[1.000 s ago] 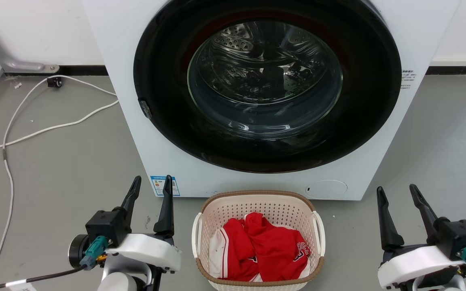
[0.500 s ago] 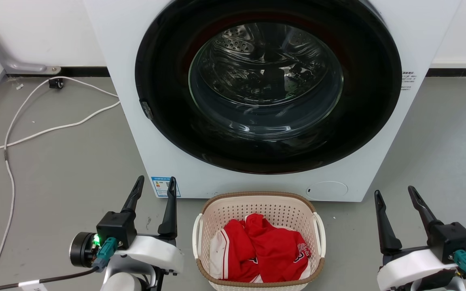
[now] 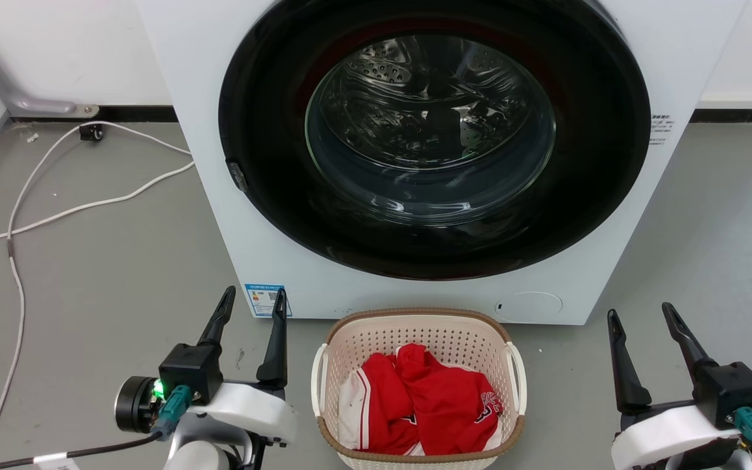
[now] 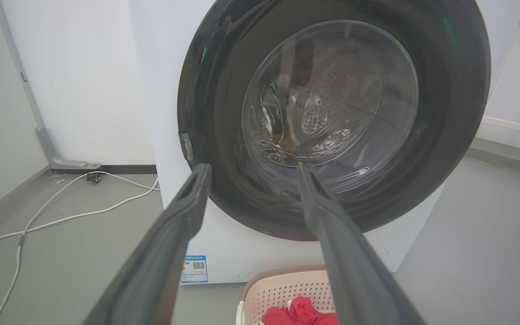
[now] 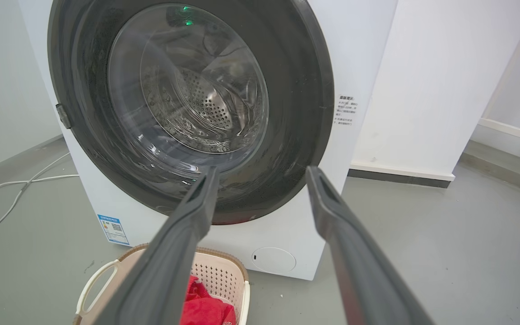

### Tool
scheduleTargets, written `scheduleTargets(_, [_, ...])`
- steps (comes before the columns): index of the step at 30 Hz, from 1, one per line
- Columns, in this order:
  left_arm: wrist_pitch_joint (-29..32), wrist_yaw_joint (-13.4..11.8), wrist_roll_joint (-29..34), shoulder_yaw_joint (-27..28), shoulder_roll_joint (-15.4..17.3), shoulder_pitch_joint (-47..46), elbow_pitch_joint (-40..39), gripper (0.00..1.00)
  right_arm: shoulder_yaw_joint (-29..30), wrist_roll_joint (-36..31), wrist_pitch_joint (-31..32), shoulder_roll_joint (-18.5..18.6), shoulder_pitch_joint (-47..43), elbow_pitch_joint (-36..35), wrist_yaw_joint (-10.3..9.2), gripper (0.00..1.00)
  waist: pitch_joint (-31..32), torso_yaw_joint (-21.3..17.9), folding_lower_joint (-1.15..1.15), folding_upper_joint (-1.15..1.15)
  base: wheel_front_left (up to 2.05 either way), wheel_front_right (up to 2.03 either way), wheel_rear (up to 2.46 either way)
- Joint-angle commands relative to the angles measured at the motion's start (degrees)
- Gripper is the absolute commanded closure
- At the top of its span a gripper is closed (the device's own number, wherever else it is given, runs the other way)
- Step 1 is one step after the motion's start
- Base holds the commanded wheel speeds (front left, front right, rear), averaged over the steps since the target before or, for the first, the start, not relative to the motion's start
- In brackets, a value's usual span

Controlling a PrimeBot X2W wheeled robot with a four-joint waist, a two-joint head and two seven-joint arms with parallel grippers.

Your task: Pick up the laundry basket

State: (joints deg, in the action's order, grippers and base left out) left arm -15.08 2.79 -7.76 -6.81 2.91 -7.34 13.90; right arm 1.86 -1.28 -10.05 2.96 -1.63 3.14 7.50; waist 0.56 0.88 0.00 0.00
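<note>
1. The laundry basket [image 3: 415, 336] stands on the floor [image 3: 102, 274], just in front of the washer [image 3: 601, 274]. Red clothes [image 3: 435, 398] lie inside it.
2. The left handle [image 3: 315, 382] and right handle [image 3: 521, 382] face outward toward the two arms.
3. The left claw [image 3: 254, 292] and right claw [image 3: 640, 310] are both released and empty, one on each side of the basket. The right claw is farther off.
4. Judged step: approach. Lower each claw and move it inward until its spread fingers straddle the near handle.
5. Clench both claws together and lift evenly. A lopsided lift would likely tilt the basket and spill the clothes.
6. Lift straight up, staying clear of the washer front.
</note>
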Motion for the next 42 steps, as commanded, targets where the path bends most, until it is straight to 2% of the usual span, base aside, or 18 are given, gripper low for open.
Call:
scheduleTargets(1, [-0.1,0.1,-0.6,0.2,-0.1,-0.6,0.1,0.00,0.1,0.5,-0.1,-0.2,-0.2,0.0,-0.02,0.00,0.0,0.0,0.00,0.00,0.00,0.00,0.00])
scheduleTargets(25, [-0.1,-0.7,0.7,0.1,-0.1,-1.8,1.2,0.00,0.6,1.1,0.7,-0.2,1.0,0.4,-0.02,0.00,-1.5,-0.2,0.00,0.00,0.00,0.00,0.00])
scheduleTargets(33, [-0.1,0.6,1.4,0.2,0.0,-10.7,6.8,0.00,1.4,2.0,2.0,-0.1,8.3,4.6,-0.02,0.00,-9.8,-1.0,0.00,0.00,0.00,0.00,0.00])
scheduleTargets(42, [0.2,2.4,-0.1,0.2,0.8,-23.6,21.2,0.00,0.0,3.4,2.2,-0.1,20.7,17.8,-0.02,0.00,-20.8,-2.6,0.00,0.00,0.00,0.00,0.00])
